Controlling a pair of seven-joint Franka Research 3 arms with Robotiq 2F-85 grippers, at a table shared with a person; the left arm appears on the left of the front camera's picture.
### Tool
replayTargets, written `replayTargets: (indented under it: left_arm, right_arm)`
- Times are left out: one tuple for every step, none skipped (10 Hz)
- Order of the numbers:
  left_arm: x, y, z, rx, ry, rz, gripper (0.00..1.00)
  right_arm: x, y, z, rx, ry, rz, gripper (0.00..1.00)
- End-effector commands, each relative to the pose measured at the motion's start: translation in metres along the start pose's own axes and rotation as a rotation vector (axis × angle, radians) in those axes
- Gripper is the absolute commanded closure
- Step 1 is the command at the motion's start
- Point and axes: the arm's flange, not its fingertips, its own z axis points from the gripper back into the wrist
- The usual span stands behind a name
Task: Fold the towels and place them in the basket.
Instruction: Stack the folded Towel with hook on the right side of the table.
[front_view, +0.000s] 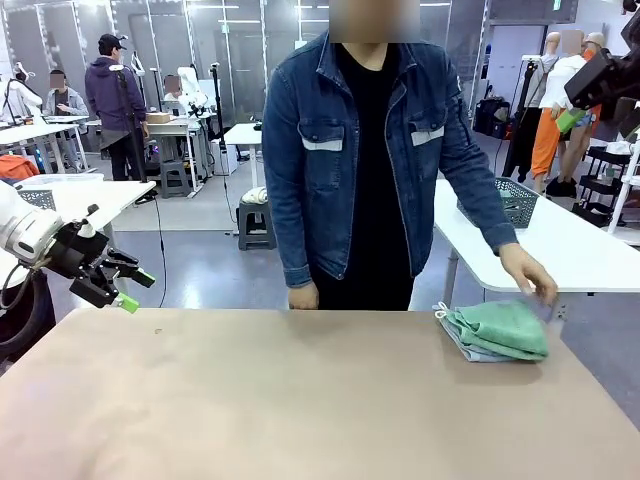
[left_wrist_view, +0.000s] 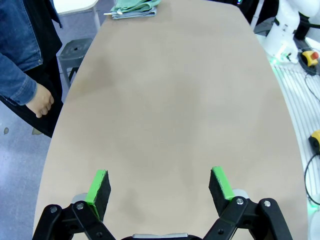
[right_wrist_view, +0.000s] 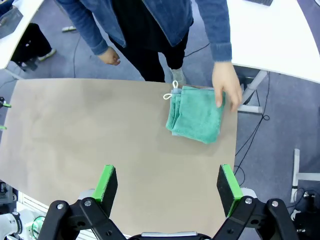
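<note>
The mint green towel (front_view: 503, 327) lies folded on the pale blue-grey towel (front_view: 466, 350), stacked at the tan table's far right. The right wrist view shows the green towel (right_wrist_view: 197, 117) with its white corner loop, and the person's hand (right_wrist_view: 225, 85) hovering just above its far corner. The dark grey mesh basket (front_view: 516, 201) stands on the white table behind the person. My left gripper (front_view: 125, 290) hovers open off the table's left edge, its jaws wide over bare tabletop (left_wrist_view: 160, 182). My right gripper (right_wrist_view: 167, 182) hangs open high above the table, well short of the towels.
The person in a denim jacket (front_view: 375, 150) stands at the far edge, the other hand (left_wrist_view: 41, 104) hanging by the table. A stool (left_wrist_view: 75, 49) stands beyond the far edge. A second mesh basket (front_view: 36, 197) sits on a white table at the left.
</note>
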Motion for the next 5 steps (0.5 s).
replayTargets:
  left_arm:
    - [0.0010,0.0007,-0.0005,0.007,0.004,-0.001,0.00]
    - [0.0010,0.0007,-0.0005,0.007,0.004,-0.001,0.00]
    - [0.0010,0.0007,-0.0005,0.007,0.004,-0.001,0.00]
    - [0.0010,0.0007,-0.0005,0.007,0.004,-0.001,0.00]
    - [0.0010,0.0007,-0.0005,0.007,0.004,-0.001,0.00]
  right_arm:
    - [0.0016,0.0006,0.0010,-0.002,0.008,-0.001,0.00]
    - [0.0016,0.0006,0.0010,-0.002,0.008,-0.001,0.00]
    - [0.0016,0.0006,0.0010,-0.002,0.008,-0.001,0.00]
    - [0.0016,0.0006,0.0010,-0.002,0.008,-0.001,0.00]
    - [0.0016,0.0006,0.0010,-0.002,0.008,-0.001,0.00]
